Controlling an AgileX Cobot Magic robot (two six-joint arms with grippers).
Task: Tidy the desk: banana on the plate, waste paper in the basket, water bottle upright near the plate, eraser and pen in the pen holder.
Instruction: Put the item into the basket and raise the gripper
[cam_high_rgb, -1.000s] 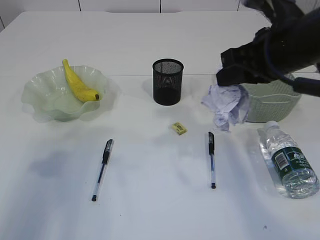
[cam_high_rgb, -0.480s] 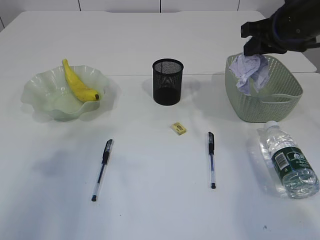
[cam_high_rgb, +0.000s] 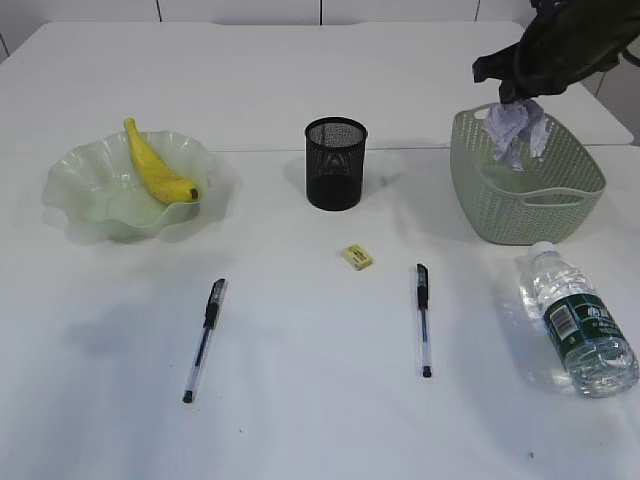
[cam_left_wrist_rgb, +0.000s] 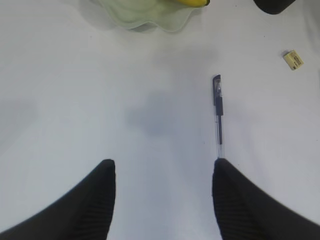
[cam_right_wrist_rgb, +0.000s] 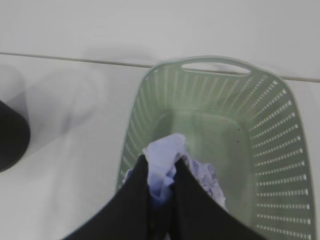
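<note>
My exterior camera looks down at a slant across the whole desk (cam_high_rgb: 300, 420) from its near edge. My left wrist camera hangs fairly high, facing down; it shares the left pen (cam_left_wrist_rgb: 218, 107) (cam_high_rgb: 205, 338) and the eraser (cam_left_wrist_rgb: 293, 59) (cam_high_rgb: 358, 257) with the exterior view. My right wrist camera sits close above the basket (cam_right_wrist_rgb: 272, 165) (cam_high_rgb: 560, 205), which the exterior view also shows.

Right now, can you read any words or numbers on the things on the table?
Water bottle, dark green label: white marks, too small and blurred to read.
Eraser, yellow: dark print on top, too small to read.
Two pens: no writing visible.
Pen holder, basket, plate: no text.
So no words can actually be read.
</note>
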